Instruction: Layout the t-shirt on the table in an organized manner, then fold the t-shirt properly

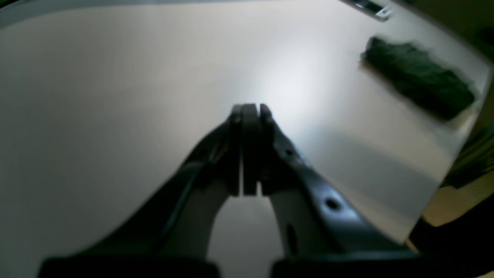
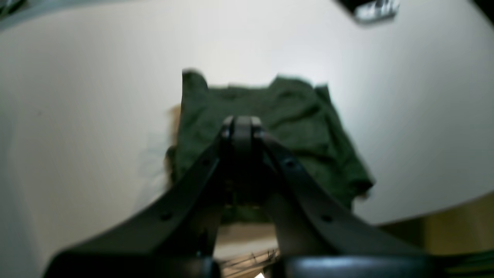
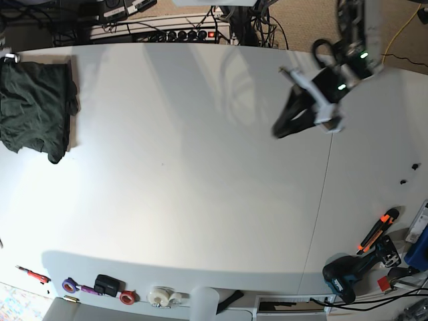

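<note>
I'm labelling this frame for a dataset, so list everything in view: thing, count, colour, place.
t-shirt: one, dark green, folded, at the table's left edge in the base view.
table: one, white, with a thin seam across its right part.
power drill: one, black and blue, near-right corner.
utility knife: one, orange and black, right edge, beside the drill.
tape rolls: several, white, purple and red, along the near edge.
power strip: one, light-coloured, behind the far edge.
left gripper: one, black, shut and empty, above bare table.
right gripper: one, black, shut, over the t-shirt; not seen in the base view.
</note>
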Available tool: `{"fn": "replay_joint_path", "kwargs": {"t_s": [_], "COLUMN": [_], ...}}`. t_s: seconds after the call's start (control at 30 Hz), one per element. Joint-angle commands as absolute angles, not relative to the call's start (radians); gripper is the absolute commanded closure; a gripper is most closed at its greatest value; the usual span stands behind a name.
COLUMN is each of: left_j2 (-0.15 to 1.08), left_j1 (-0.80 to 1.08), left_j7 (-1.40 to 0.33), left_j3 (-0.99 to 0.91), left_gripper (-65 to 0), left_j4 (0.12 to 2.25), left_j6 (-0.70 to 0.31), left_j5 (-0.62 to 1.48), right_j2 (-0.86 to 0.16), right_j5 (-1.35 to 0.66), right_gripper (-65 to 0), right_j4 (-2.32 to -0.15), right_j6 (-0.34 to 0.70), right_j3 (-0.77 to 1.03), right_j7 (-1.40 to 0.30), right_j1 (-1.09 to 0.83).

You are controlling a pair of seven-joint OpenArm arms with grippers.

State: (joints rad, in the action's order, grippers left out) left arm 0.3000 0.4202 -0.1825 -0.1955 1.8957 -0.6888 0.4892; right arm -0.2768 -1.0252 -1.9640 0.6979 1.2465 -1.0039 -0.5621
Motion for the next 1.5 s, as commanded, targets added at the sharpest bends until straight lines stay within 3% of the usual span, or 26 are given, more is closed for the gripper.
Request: {"fn": "replay_joint_path", "kwargs": {"t_s": [0.0, 0.27, 0.53, 0.73, 0.97, 1.23, 1.47], "left_j2": [0.313, 0.316, 0.315, 0.316, 0.316, 0.311, 0.310], "left_j1": [0.453, 0.672, 0.884, 1.007, 1.012, 0.847, 0.663], "left_j7": [-0.171, -0.303, -0.765, -0.782, -0.788, -0.723, -0.586], "left_j3": [-0.231, -0.518, -0.714, -0.728, -0.727, -0.727, -0.727], "left_gripper": [0.0, 0.0, 0.0, 0.0, 0.0, 0.0, 0.0], "left_j4": [1.934, 1.957, 1.954, 1.945, 1.800, 1.382, 1.016], "left_j6": [-0.698, -0.698, -0.698, -0.698, -0.698, -0.698, -0.698], "left_j5": [0.513, 0.683, 1.010, 1.064, 1.055, 1.042, 1.063], "right_j2": [-0.295, -0.323, -0.342, -0.395, -0.399, -0.398, -0.387], "right_j5": [-1.084, -1.177, -1.029, -0.916, -0.803, -0.549, -0.497], "right_gripper": [0.0, 0.0, 0.0, 0.0, 0.0, 0.0, 0.0], "right_j4": [-1.977, -1.974, -1.872, -1.627, -1.359, -1.004, -0.658], "right_j6": [0.698, 0.698, 0.698, 0.698, 0.698, 0.698, 0.698], "right_j3": [1.248, 1.026, 0.607, 0.320, 0.197, 0.159, 0.110], "right_j7": [-1.011, -1.100, -1.087, -1.018, -0.874, -0.591, -0.384], "right_j1": [-0.606, -0.813, -0.865, -0.865, -0.863, -0.739, -0.530]}}
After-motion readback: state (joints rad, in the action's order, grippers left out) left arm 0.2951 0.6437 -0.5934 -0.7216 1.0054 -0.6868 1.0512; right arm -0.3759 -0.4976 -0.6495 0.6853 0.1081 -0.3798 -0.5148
